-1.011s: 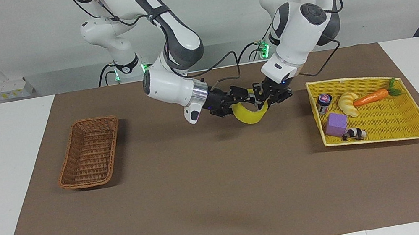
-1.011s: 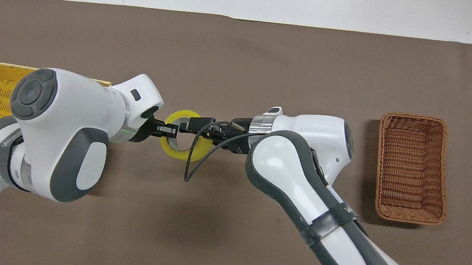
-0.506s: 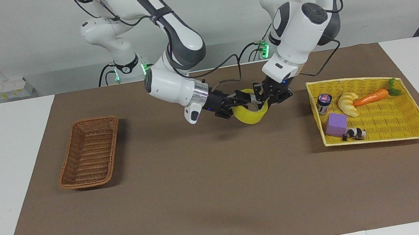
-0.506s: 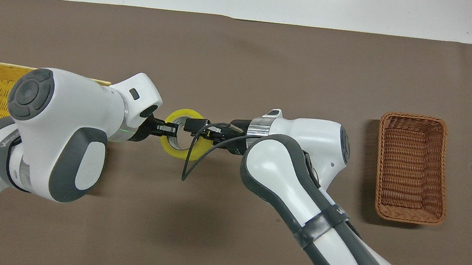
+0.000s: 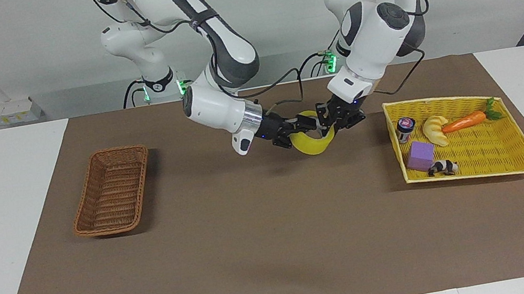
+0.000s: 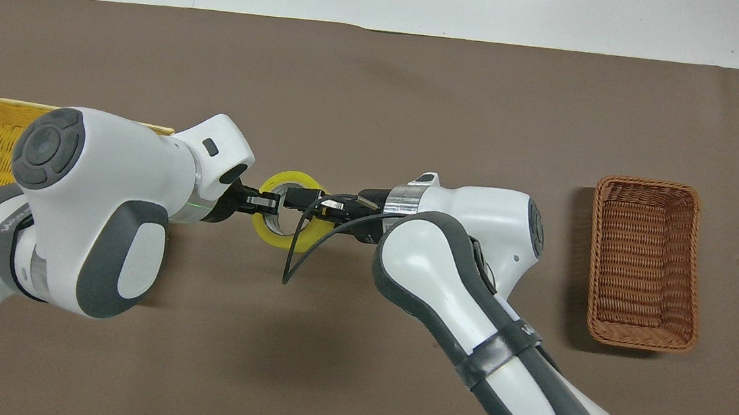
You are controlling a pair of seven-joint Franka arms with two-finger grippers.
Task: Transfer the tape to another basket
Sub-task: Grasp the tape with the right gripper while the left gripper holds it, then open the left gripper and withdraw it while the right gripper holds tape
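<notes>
Hanging in the air above mid-table, the tape (image 5: pixel 313 142) is pinched by both the left claw (image 5: pixel 327 126) and right claw (image 5: pixel 299 127); the handover is underway and the trip to the basket (image 5: pixel 112 190) remains.

brightness: even and bright in both views, no dim corners.
light source: from above; soft shadows lie on the flat brown paper mat (image 5: pixel 279 250) under the arms.
shadows: a darker band on the mat beside the small oblong brown woven wicker basket (image 5: pixel 111 191), toward the mat's middle.
glare: none on the mat.
focus: sharp throughout.
</notes>
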